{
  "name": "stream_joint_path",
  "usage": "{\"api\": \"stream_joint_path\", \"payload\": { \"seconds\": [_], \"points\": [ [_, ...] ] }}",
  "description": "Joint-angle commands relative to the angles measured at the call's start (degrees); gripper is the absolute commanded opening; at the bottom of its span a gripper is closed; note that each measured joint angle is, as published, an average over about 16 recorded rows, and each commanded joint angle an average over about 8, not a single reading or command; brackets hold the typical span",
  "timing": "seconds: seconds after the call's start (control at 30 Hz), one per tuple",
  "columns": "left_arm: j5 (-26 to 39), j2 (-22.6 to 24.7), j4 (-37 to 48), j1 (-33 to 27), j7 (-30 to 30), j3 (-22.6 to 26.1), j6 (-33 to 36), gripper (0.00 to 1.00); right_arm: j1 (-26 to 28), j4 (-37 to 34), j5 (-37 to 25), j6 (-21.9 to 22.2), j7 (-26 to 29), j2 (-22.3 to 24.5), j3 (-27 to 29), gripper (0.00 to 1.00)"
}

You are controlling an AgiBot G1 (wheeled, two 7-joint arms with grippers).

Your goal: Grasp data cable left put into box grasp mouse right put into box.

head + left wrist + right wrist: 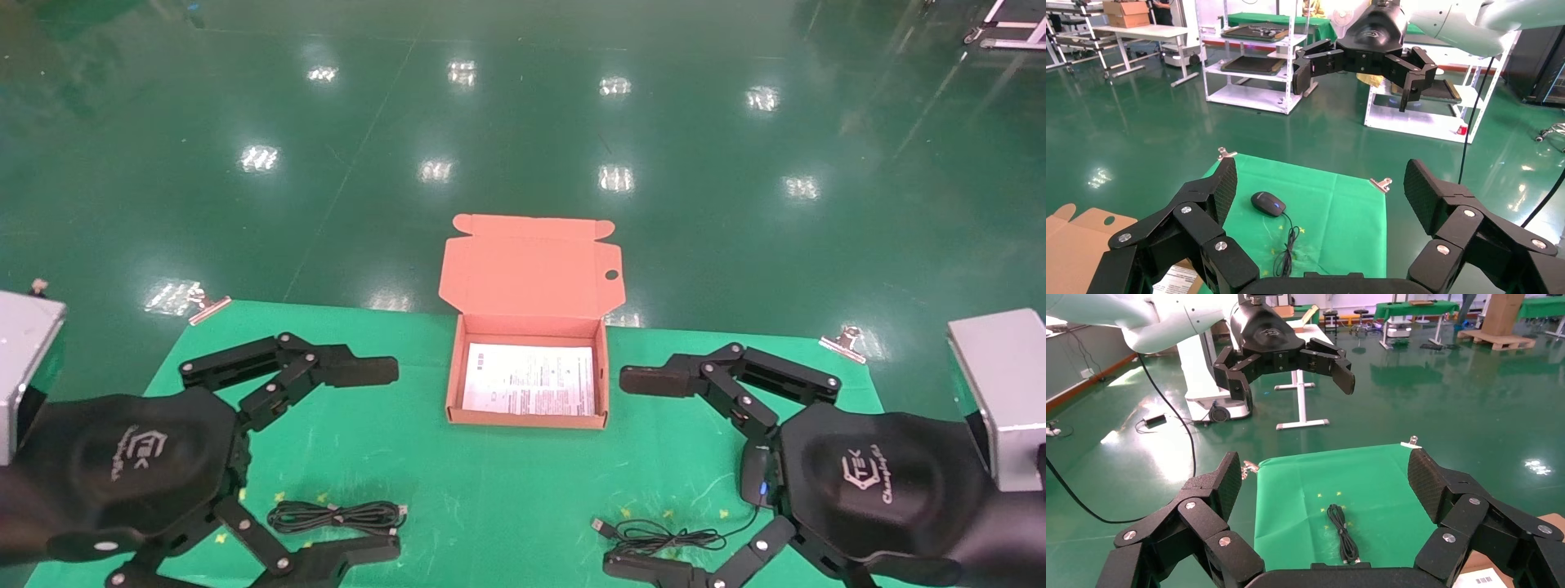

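Hovering over the green-covered desk [507, 482], both hands are spread wide and hold nothing. Left hand [372, 461] lower left of the head frame, fingers splayed either side of the data cable [337, 516]. Cable lies flat on the cloth as a long narrow black bundle, low in the frame, left of centre, apart from both fingers.

Right hand [641, 474] lower right, equally open. The mouse [756, 476] sits mostly hidden under its palm, blue light showing at the edge; its thin cord [662, 537] lies in loose loops toward bottom centre, USB plug at the left end.

Box [529, 418] at centre frame between the two hands, salmon-orange, lid flap standing open toward the top with one round hole near its right edge. A printed white sheet [529, 378] lies flat inside.

Left wrist view: mouse [1267, 203] on the cloth at centre, right hand [1358, 82] above it, open. Right wrist view: cable [1343, 533] at lower centre, left hand [1294, 376] overhead, open.
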Motion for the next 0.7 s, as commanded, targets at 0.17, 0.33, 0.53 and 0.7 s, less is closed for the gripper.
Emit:
{"api": "stream_joint_path", "payload": {
  "seconds": [0.17, 0.33, 0.53, 0.7],
  "points": [
    [0.0, 0.0, 0.0, 0.0, 0.0, 0.0, 0.0, 1.0, 0.0, 0.0, 0.0, 0.0, 0.0, 0.0, 0.0, 1.0],
    [0.0, 0.0, 0.0, 0.0, 0.0, 0.0, 0.0, 1.0, 0.0, 0.0, 0.0, 0.0, 0.0, 0.0, 0.0, 1.0],
    [0.13, 0.09, 0.06, -0.05, 0.01, 0.08, -0.1, 1.0, -0.01, -0.01, 0.01, -0.01, 0.0, -0.01, 0.01, 1.0],
    [1.3, 0.23, -0.05, -0.58, -0.2, 0.78, 0.32, 1.0, -0.02, 0.18, -1.02, 0.16, -0.2, 0.35, -0.25, 1.0]
  ]
}}
